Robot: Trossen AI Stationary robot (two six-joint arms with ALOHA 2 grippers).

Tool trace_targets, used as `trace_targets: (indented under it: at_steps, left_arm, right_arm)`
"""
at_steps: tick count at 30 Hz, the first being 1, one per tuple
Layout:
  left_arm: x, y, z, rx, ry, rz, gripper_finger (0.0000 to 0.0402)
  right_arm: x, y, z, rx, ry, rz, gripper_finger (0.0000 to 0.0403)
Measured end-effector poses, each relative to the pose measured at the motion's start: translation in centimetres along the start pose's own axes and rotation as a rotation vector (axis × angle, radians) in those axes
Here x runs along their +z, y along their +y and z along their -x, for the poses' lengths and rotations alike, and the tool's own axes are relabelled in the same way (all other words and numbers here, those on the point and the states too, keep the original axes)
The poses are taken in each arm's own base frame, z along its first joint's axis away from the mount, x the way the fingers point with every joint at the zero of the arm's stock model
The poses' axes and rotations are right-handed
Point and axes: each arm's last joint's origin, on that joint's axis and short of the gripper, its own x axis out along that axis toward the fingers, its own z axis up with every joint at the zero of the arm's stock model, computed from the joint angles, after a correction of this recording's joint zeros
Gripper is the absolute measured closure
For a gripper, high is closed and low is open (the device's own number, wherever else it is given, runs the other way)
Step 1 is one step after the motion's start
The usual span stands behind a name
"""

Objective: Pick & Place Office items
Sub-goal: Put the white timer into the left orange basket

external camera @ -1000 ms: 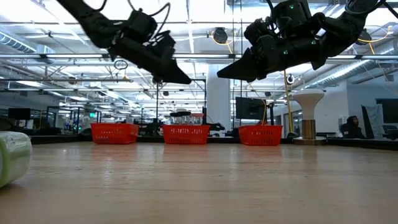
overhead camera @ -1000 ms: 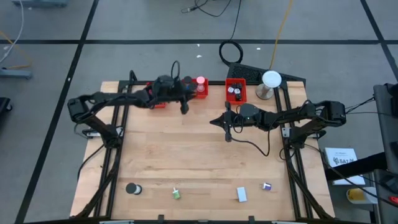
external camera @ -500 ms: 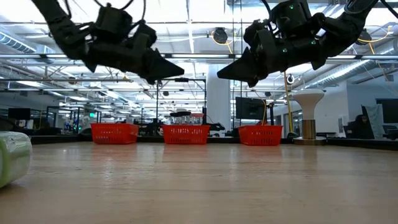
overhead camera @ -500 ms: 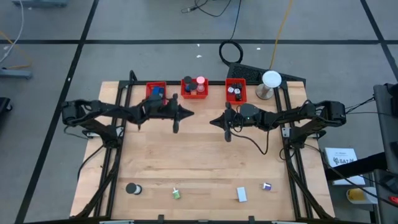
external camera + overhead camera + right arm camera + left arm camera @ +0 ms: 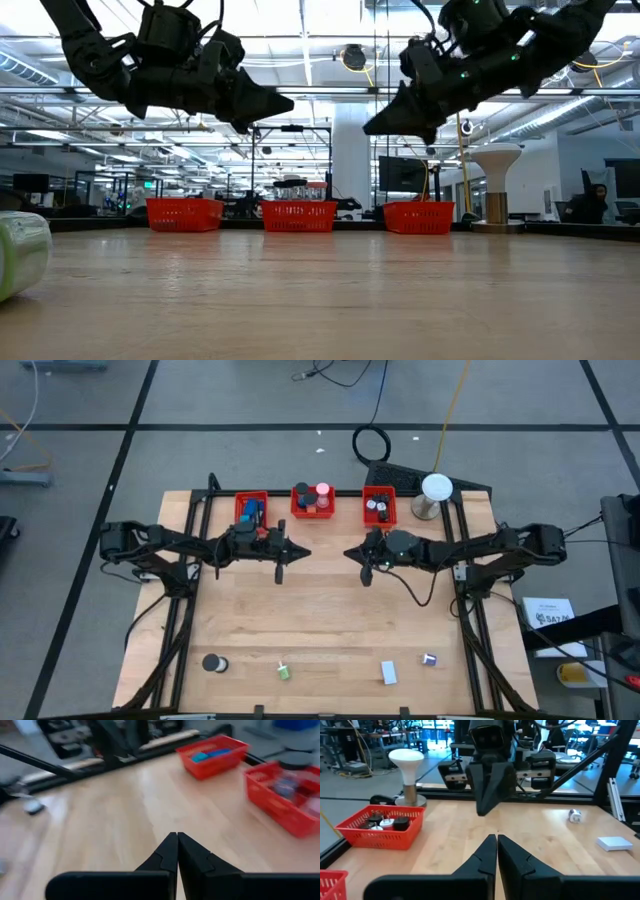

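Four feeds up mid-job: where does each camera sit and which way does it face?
High: overhead, straight down; both arms, left gripper, right gripper.
Low: tabletop level, facing three red bins; arms overhead.
Left wrist: past its shut fingers toward the lamp and the other arm.
Right wrist: past its shut fingers toward the bins.
Shared: bins in all views.

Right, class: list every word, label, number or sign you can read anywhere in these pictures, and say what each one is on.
None can be read.
White sheet on the floor to the right of the table, high view: dark print, too small to read.
Office items, such as the white block, and the red bins: no lettering shows.
Screens in the room behind, low view: too far off to read.
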Motion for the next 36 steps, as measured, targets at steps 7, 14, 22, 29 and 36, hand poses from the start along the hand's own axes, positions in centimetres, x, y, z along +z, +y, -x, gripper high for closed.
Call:
trace_targets:
  at_steps: [7, 14, 22, 29, 36]
  left_arm:
    - [0.0, -0.3, -0.1, -0.011, 0.000, -0.001, 0.0387]
    - [0.0, -0.3, -0.1, -0.009, 0.000, -0.001, 0.0387]
    - [0.0, -0.3, -0.1, -0.009, 0.000, -0.002, 0.0387]
    - [0.0, -0.3, -0.1, -0.008, 0.000, -0.002, 0.0387]
    - [0.0, -0.3, -0.1, -0.008, 0.000, -0.002, 0.0387]
  right_arm:
    - [-0.3, 1.5, 1.8, -0.161, 0.112, 0.010, 0.0402]
    - [-0.7, 2.5, 2.5, -0.205, 0.163, -0.014, 0.0402]
    - [-0.5, 3.6, 2.8, -0.225, 0.235, -0.044, 0.0403]
    - [1.5, 5.6, 3.4, -0.272, 0.267, -0.025, 0.0403]
    - [1.1, 7.2, 4.1, -0.286, 0.386, -0.093, 0.0403]
